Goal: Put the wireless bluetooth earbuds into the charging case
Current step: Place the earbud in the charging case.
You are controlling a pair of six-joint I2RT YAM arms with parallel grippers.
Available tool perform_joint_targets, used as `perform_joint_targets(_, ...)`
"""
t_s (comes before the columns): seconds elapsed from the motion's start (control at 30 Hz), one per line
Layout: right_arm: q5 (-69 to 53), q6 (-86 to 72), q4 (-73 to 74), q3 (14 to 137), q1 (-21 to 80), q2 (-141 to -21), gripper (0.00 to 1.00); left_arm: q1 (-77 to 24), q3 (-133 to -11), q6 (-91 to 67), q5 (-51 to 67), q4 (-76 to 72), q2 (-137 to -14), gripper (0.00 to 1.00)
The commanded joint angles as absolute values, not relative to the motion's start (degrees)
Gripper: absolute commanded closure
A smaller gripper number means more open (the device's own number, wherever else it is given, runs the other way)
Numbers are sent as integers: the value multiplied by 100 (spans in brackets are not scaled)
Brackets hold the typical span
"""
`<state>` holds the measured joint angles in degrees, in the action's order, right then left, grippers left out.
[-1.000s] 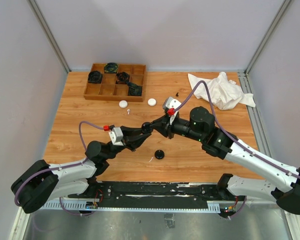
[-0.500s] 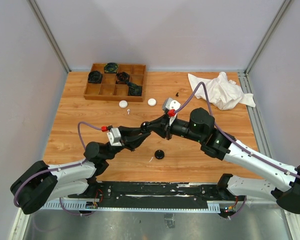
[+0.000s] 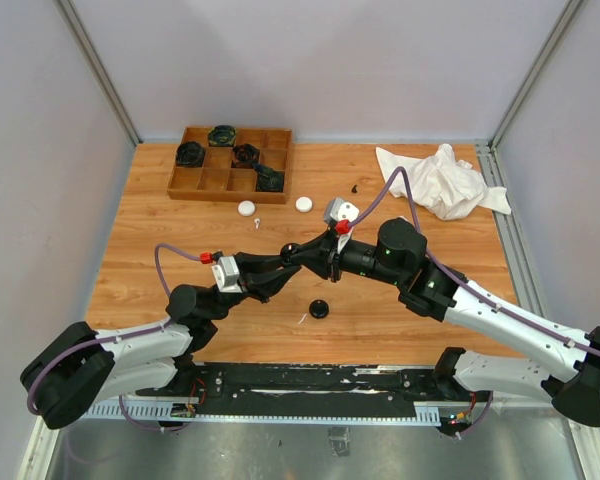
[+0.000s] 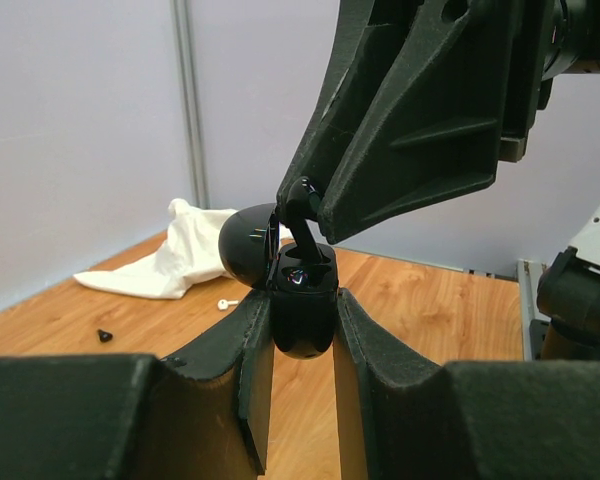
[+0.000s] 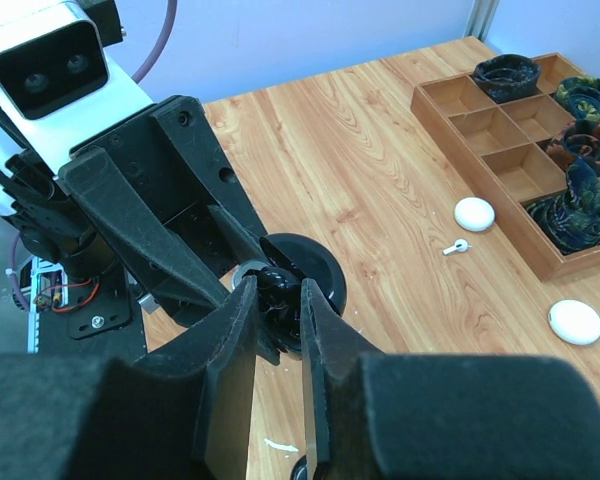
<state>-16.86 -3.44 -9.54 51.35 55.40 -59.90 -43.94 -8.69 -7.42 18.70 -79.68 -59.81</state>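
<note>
The left hand is gripping a black charging case by its sides and holding it up off the worktop. The lid is swung open and the cavity is facing up, which is giving the other arm a steady target clear of the wood. The right hand is pinching a black earbud and pointing its stem down into the open case. The tip looks to be at or just inside the mouth, not seated as far as I can judge. On the worktop I am counting one more black case, shut, a white case and a second white case. At least two loose things are lying about too: a white earbud near the white cases and a thin white strip just beside the shut black case. A small black piece, probably an earbud, is lying near the white cloth. The wooden tray at the back is holding four dark bundles that I cannot identify
</note>
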Motion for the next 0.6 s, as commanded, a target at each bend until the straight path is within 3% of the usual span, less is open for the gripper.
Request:
perform_joint_targets(0.0, -1897, -511, -1228, 5071, 5678, -5987, 84, -4359, -988, -756, 1823, -8285, -5940, 100)
perform_joint_targets(0.57, -1931, -442, -1428, 4767, 5678, -5948, 80, -4359, -918, -1040, 1802, -8683, -6003, 100)
